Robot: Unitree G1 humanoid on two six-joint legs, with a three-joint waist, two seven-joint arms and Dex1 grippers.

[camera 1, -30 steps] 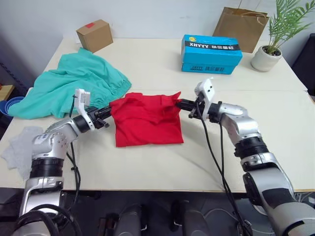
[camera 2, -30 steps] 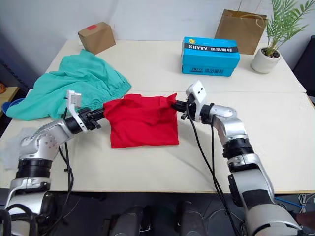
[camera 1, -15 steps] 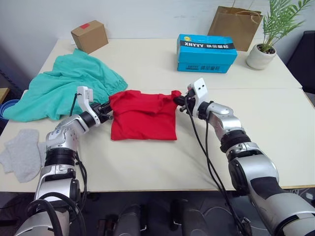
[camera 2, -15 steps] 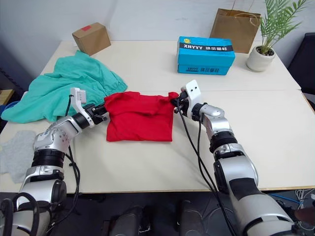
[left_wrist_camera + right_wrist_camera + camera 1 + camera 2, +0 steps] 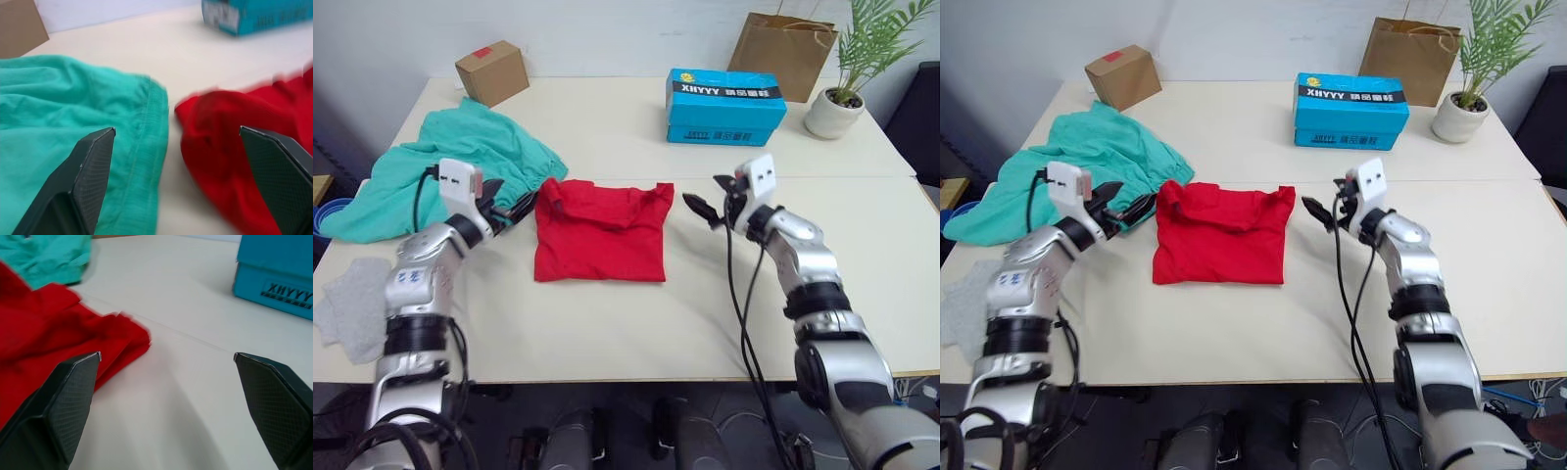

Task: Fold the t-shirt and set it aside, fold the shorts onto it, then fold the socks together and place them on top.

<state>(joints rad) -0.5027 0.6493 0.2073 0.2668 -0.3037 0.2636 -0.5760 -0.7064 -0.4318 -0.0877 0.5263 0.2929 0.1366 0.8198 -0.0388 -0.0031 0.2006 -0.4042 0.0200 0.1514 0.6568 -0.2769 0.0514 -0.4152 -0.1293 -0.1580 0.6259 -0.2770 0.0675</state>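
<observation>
A pale table (image 5: pixel 607 323) stands against a white wall, carrying a cardboard box (image 5: pixel 491 71), a blue carton (image 5: pixel 725 107), a paper bag (image 5: pixel 784 56) and a potted plant (image 5: pixel 837 108). The t-shirt (image 5: pixel 599 231) lies folded mid-table. The shorts (image 5: pixel 440 168) lie beside it, the socks (image 5: pixel 354 308) nearer the edge. The left gripper (image 5: pixel 514 206) and right gripper (image 5: pixel 707 206), fingers apart, flank the t-shirt without touching.

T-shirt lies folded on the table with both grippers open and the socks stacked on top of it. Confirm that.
Not quite. The t-shirt is folded and both grippers, left and right, are open, but the left eye view shows the socks lying at the table's left edge, not on top.
</observation>
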